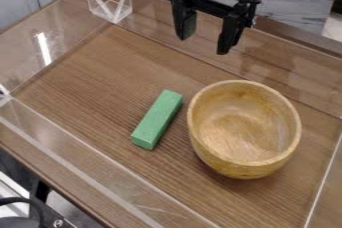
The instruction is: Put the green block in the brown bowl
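The green block (158, 119) lies flat on the wooden table, angled from lower left to upper right. Just right of it, nearly touching, stands the brown bowl (243, 128), round, thick-walled and with nothing inside. My gripper (202, 30) hangs at the back of the table, above and behind both objects, its black fingers (226, 34) pointing down. Its jaws stand open with nothing between them.
Low clear plastic walls (54, 47) border the table (94, 82) on the left, back and front. A clear plastic piece (107, 2) stands at the back left corner. The table's front edge drops off at the lower left.
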`<state>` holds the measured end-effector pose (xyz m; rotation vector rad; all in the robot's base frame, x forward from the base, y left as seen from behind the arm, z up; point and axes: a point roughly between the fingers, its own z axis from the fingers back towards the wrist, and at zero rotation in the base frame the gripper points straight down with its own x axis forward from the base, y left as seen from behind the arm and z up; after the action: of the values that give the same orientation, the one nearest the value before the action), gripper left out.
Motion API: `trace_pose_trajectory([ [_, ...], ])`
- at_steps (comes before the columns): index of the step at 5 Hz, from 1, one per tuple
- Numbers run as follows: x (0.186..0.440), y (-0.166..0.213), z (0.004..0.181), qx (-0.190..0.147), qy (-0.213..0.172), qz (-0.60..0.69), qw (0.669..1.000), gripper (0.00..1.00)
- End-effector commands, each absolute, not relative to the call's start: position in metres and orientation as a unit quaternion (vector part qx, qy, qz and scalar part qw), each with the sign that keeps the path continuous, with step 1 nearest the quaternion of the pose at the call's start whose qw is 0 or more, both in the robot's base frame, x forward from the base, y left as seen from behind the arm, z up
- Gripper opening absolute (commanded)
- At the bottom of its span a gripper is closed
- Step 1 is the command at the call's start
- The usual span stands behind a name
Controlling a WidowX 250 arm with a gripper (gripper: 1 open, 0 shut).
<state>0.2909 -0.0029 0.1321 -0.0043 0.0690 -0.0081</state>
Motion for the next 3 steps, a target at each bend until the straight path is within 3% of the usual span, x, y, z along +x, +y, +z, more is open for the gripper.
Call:
trace_pose_trajectory([
  [1, 0.281, 0.009, 0.123, -0.004, 0.03, 0.002, 1.0, 1.0],
  [3, 0.231, 0.046, 0.079, -0.006, -0.013, -0.024, 1.0, 1.0],
])
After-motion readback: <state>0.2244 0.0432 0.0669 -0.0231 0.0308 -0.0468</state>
